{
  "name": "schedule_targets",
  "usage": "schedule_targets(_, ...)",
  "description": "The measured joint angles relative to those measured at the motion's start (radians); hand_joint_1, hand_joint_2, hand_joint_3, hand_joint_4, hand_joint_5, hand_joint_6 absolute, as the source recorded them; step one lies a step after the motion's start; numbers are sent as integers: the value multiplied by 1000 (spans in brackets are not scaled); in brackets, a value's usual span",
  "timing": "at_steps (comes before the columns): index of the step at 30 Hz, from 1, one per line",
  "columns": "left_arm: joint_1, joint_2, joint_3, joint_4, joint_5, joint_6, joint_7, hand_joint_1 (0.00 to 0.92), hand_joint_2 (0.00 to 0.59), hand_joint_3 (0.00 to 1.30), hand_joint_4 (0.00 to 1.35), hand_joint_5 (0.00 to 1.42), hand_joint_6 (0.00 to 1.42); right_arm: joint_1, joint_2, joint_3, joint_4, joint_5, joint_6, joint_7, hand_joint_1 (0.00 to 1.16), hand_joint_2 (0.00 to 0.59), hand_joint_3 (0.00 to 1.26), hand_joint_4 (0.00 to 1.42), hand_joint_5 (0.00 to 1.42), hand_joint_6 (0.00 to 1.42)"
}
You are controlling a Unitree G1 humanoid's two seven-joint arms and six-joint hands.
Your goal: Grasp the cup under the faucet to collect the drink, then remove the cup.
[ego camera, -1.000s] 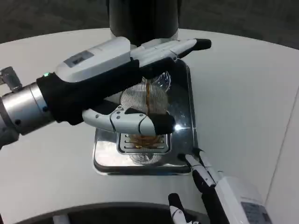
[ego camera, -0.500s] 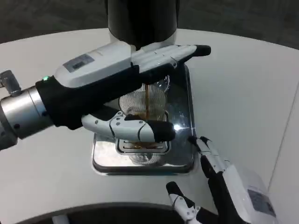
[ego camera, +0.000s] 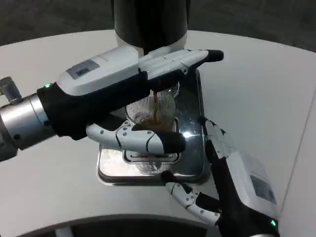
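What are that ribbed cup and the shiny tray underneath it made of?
The cup looks like clear glass or hard plastic: you can see the brown drink through its fine upright ribs, though the picture cannot settle which. The tray looks like polished metal, probably stainless steel, since it gives bright mirror-like glints. The left hand is open above the cup.

The cup (ego camera: 154, 114) stands on the tray (ego camera: 190, 163), under the dispenser (ego camera: 150, 22).

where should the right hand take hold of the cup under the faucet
Probably the ribbed side wall of the cup, coming from its right. It stands upright on the drip tray with drink streaming into its open top, and the left hand hovers open above it. The right hand is moving in toward the cup.
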Motion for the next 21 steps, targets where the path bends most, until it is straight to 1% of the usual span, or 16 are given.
schedule_targets(2, 1, 1, 0, -1, 0, 3, 2, 0, 160, 0, 0, 22, 0, -34, 8, -2, 29, 28, 2, -8, 442, 249, 0, 0, 0, 119)
schedule_targets(3, 1, 1, 0, -2, 0, 4, 3, 0, 160, 0, 0, 22, 0, -47, 8, -2, 40, 37, 2, -11, 449, 238, 0, 0, 0, 105)
schedule_targets(8, 2, 3, 0, -6, 0, 7, 5, 0, 160, 0, 0, 22, 0, -110, 9, -12, 104, 97, 2, -34, 457, 234, 0, 0, 0, 87)
schedule_targets(12, 3, 7, 0, -8, 0, 9, 6, 0, 160, 0, 0, 22, 0, -162, 11, -28, 154, 148, 8, -53, 479, 213, 0, 0, 0, 56)
schedule_targets(15, 6, 8, 0, -12, 0, 11, 10, 0, 160, 0, 0, 22, 0, -196, 13, -43, 186, 195, 21, -58, 488, 209, 0, 0, 0, 38)
schedule_targets(21, 13, 10, 0, -17, 0, 13, 14, 0, 160, 0, 0, 22, 0, -259, 24, -44, 240, 240, 32, -73, 500, 202, 0, 0, 0, 21)
